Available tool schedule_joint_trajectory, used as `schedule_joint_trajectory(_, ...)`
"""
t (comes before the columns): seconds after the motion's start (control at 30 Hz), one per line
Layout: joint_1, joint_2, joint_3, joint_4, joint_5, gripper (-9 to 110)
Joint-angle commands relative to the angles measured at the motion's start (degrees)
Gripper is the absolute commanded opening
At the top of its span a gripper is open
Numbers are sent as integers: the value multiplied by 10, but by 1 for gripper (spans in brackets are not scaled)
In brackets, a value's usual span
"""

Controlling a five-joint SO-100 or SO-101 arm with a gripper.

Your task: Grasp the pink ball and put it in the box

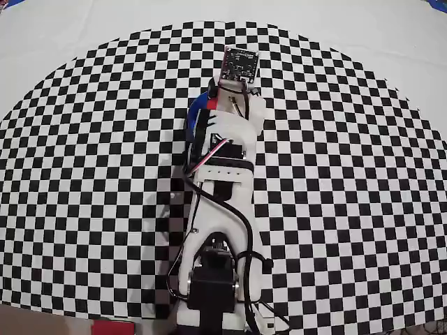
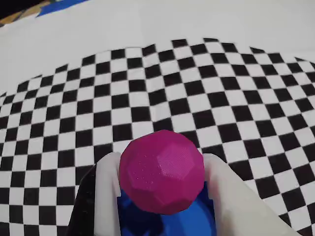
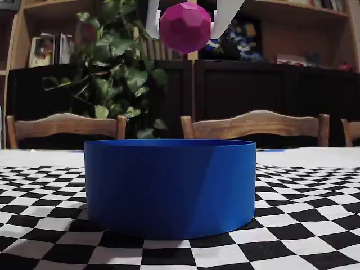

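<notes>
The pink ball is a faceted magenta sphere held between my two white fingers. My gripper is shut on it. In the fixed view the ball hangs high above the round blue box, which stands on the checkered mat. In the wrist view the box's blue inside shows right below the ball. In the overhead view my arm covers most of the box; only a blue sliver of it shows at the arm's left. The ball is hidden there.
A black-and-white checkered mat covers the table, with white cloth beyond its far edge. My arm's base sits at the near edge in the overhead view. Chairs, a plant and shelves stand behind the table.
</notes>
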Motion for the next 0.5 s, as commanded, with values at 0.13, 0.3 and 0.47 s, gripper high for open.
schedule_joint_trajectory(0.13, -11, 41, 23, -25, -12, 0)
schedule_joint_trajectory(0.3, -15, 41, 36, -32, -13, 0)
schedule_joint_trajectory(0.47, -17, 41, 53, -41, -14, 0)
